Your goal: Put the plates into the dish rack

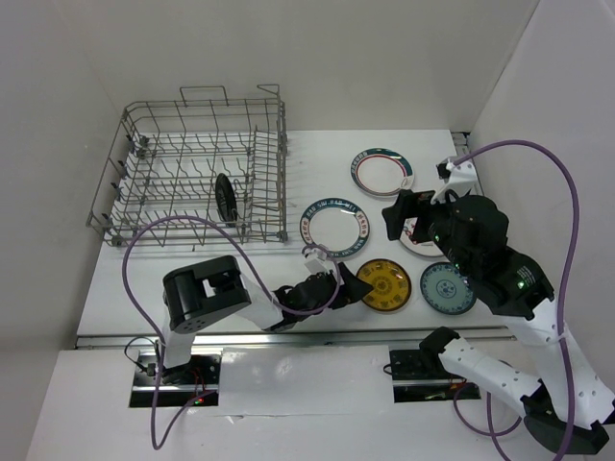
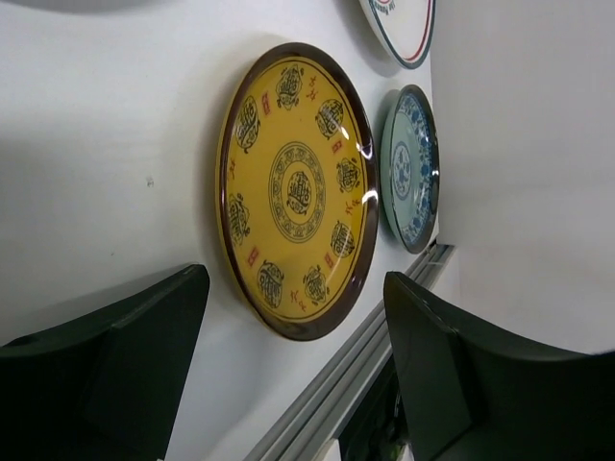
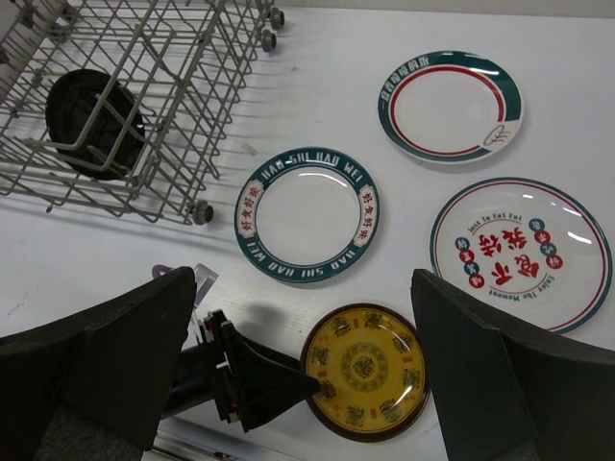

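The grey wire dish rack [image 1: 282, 173] stands at the back left with the black plate [image 1: 227, 197] upright in it. On the table lie the yellow plate [image 1: 384, 285], the teal plate [image 1: 448, 288], the blue-lettered white plate [image 1: 335, 228], the green/red-rimmed plate [image 1: 381, 171] and the red-patterned plate [image 1: 421, 240], partly hidden by my right arm. My left gripper [image 1: 344, 277] is open and low, its jaws at the yellow plate's [image 2: 298, 192] left edge. My right gripper [image 1: 397, 217] is open and empty, high above the plates.
The table's front rail [image 2: 327, 403] runs just beside the yellow and teal plates [image 2: 411, 168]. In the right wrist view the rack [image 3: 183, 144] with the black plate [image 3: 91, 123] is upper left and the left gripper [image 3: 264, 379] touches the yellow plate [image 3: 367, 370]. Walls close in on both sides.
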Robot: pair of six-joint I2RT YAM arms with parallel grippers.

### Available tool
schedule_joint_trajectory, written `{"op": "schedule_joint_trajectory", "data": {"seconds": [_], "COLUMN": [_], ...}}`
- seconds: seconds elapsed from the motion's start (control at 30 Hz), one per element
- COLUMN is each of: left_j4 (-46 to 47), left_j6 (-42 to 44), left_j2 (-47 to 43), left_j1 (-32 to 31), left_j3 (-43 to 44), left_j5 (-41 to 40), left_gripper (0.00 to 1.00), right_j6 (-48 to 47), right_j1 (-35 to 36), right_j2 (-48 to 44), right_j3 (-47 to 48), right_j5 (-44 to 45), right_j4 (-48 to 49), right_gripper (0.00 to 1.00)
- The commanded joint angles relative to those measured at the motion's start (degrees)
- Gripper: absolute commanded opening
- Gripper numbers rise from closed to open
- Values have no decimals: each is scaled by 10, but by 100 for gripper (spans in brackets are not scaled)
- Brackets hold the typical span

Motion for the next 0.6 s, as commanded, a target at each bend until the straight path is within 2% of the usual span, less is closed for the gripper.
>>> {"op": "schedule_joint_trajectory", "data": {"seconds": [0.0, 0.1, 0.43, 0.57], "left_j4": [-44, -44, -86, -108], "left_j6": [-8, -18, -44, -49], "left_j2": [21, 32, 48, 54], "left_j1": [-2, -2, -2, -2], "left_j3": [11, 11, 33, 38], "left_j5": [-16, -21, -38, -38], "left_gripper": [87, 83, 80, 73], "right_j6": [-9, -9, -9, -9], "right_j1": [-1, -1, -1, -1], "right_j2": [-6, -12, -22, -27], "right_j3": [8, 8, -3, -8], "right_j5": [6, 13, 18, 18], "right_j4": [34, 34, 40, 45], "right_gripper": [100, 100, 100, 100]}}
